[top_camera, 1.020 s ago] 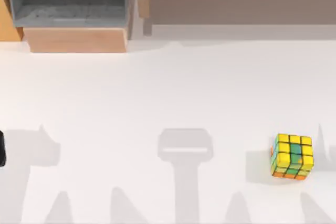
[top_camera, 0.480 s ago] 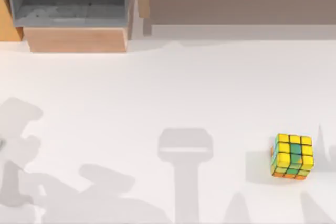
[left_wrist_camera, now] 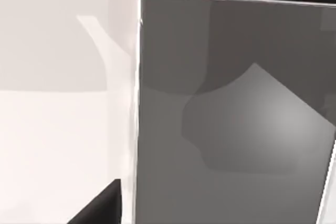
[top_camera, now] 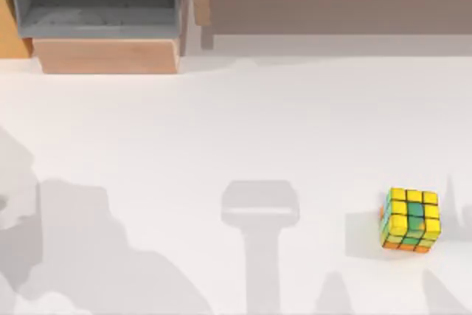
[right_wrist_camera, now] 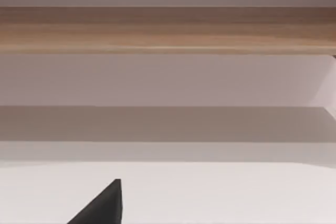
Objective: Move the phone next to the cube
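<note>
The table (top_camera: 236, 130) is a broad white surface; the cube (top_camera: 411, 219) rests near its right edge, while the phone (left_wrist_camera: 236, 119) lies flat, screen up, close beneath the left wrist camera, with its position relative to the cube not determinable. The phone is judged rigid, thin, light and slippery on its glass face, so grip it across the two long edges near mid-length. Whether either gripper is released or clenched cannot be told.

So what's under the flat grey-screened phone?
White tabletop lies beside the flat grey-screened phone, apparently running under it; whatever is directly beneath is covered.
</note>
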Robot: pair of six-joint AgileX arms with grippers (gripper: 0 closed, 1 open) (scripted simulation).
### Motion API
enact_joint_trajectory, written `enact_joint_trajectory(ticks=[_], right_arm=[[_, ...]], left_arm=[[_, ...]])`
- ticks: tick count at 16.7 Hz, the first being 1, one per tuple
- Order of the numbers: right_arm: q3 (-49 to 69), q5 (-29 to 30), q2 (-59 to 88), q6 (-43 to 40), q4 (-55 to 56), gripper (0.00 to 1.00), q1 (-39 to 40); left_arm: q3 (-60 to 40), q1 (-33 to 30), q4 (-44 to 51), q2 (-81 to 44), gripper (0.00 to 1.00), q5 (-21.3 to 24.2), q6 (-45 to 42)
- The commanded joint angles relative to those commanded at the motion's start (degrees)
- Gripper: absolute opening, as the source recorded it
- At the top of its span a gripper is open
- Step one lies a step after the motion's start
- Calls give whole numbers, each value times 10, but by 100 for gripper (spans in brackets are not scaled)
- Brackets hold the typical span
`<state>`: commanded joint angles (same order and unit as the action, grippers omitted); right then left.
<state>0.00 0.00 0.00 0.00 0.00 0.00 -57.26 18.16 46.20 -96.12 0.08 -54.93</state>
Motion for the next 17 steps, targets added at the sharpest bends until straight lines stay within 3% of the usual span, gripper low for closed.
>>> enact_joint_trajectory(ticks=[4,10,17], right_arm=[[0,0,0,0,0,100,0],[0,0,0,0,0,100,0],[0,0,0,0,0,100,0]], left_arm=[[-53,16,40,-62,100,-1,-50],[-52,15,37,-63,100,-1,-50],[-10,17,-50,-109,100,0,-53]])
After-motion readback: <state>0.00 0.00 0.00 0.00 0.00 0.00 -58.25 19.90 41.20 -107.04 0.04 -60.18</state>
